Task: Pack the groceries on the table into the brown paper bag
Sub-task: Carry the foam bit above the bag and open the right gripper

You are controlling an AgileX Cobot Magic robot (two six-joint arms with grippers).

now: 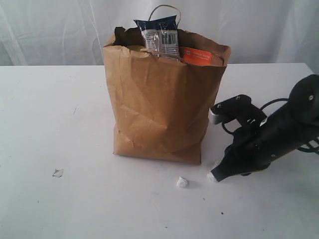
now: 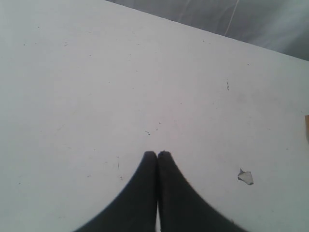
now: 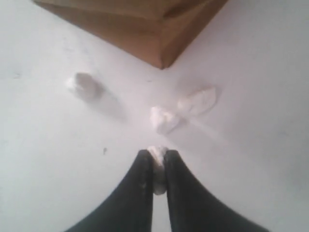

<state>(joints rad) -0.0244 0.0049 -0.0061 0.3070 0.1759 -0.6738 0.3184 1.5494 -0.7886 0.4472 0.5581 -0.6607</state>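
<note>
Paper bag point(image 1: 159, 109) with navy packet point(image 1: 157, 23)

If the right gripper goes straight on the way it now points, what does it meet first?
Probably the white crumpled scrap just ahead of the right gripper; behind it stands the brown paper bag, corner first.

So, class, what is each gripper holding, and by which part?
Right gripper pinches a small white scrap between its tips, part unclear; left gripper holds nothing.
</note>
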